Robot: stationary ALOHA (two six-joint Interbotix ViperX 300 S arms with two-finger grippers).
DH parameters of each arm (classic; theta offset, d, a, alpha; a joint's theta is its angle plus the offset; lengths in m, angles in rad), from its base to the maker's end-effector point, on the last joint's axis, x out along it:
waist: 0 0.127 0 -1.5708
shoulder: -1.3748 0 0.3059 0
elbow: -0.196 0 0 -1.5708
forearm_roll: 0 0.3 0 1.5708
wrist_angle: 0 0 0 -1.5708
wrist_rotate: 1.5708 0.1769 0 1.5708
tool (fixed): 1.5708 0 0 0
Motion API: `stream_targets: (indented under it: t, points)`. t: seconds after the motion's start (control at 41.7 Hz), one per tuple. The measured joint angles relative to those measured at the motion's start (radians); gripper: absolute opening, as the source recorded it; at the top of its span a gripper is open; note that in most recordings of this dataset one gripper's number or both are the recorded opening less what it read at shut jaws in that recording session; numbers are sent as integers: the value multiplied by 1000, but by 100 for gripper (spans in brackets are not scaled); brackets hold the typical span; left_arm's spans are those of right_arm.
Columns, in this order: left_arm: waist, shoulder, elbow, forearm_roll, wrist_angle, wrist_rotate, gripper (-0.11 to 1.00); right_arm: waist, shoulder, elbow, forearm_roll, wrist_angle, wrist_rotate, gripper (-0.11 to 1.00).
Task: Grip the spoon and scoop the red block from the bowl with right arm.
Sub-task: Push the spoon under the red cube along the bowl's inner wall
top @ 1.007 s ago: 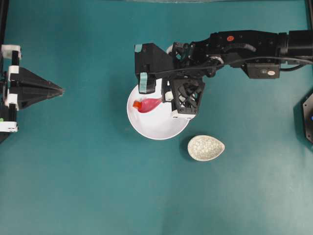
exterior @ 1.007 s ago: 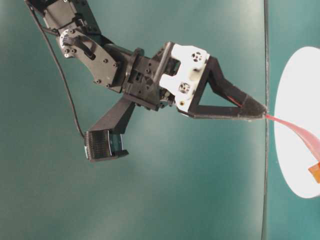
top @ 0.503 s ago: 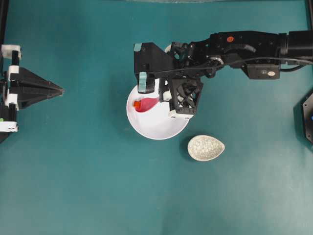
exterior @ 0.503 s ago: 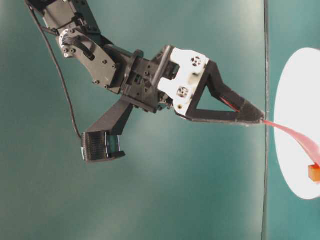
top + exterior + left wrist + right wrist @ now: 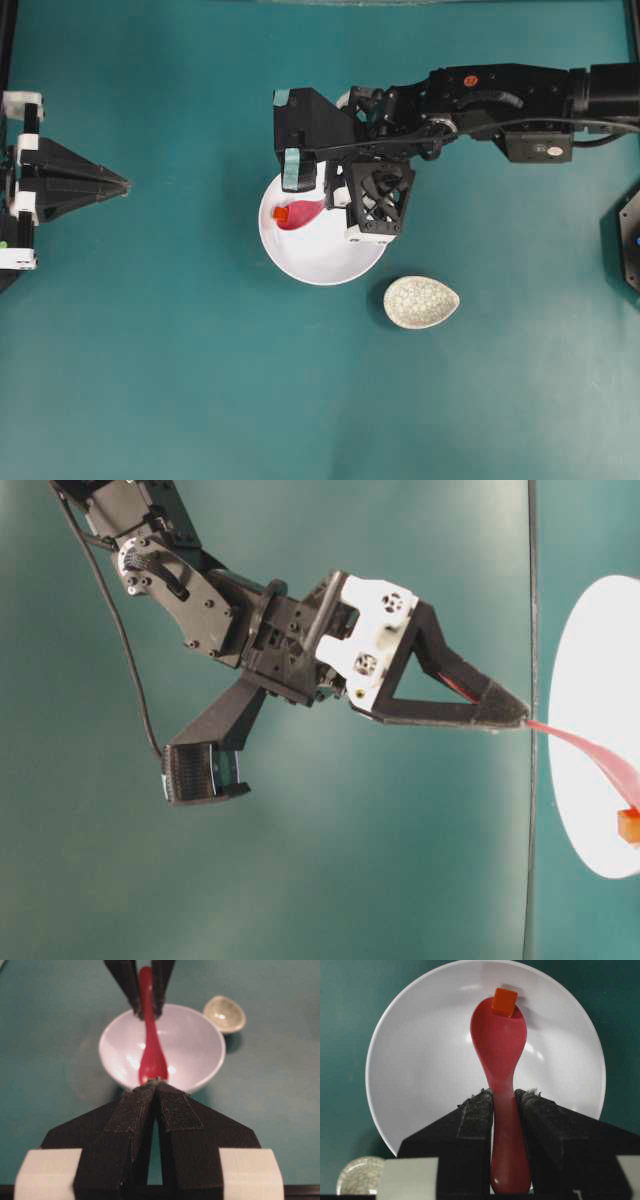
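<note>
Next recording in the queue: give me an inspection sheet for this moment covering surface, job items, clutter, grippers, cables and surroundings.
Surface: plain teal tabletop, no spills seen.
Job's things: large round white bowl holds the glossy pink-red soup spoon; the tiny red-orange cube sits at the tip of the scoop, on its far rim.
Clutter: small speckled grey-white teardrop-shaped dish beside the bowl, apart from it.
Grippers: right gripper shut on the spoon's handle, over the bowl; left gripper shut, holding nothing, well away from the bowl.
Cables: black cable hangs along the right arm, off the table.
Surroundings: dark frame rail at the left edge; another rail and a dark fixture at the right edge.
</note>
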Motion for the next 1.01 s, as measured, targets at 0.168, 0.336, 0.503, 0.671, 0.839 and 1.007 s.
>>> stream_targets:
  t: [0.168, 0.336, 0.503, 0.671, 0.839, 1.007]
  points:
    - [0, 0, 0, 2, 0, 0, 0, 0, 0, 2, 0, 2, 0, 24]
    - [0, 0, 2, 2, 0, 0, 0, 2, 0, 20, 0, 2, 0, 24]
    - [0, 0, 2, 2, 2, 0, 0, 2, -6, 43, 0, -6, 0, 24]
    - [0, 0, 0, 0, 2, 0, 0, 3, -17, 61, 0, -21, 0, 24]
    - [0, 0, 2, 2, 2, 0, 0, 5, -29, 78, 0, -41, 0, 24]
    - [0, 0, 2, 2, 2, 0, 0, 11, -37, 97, 0, -69, 2, 24]
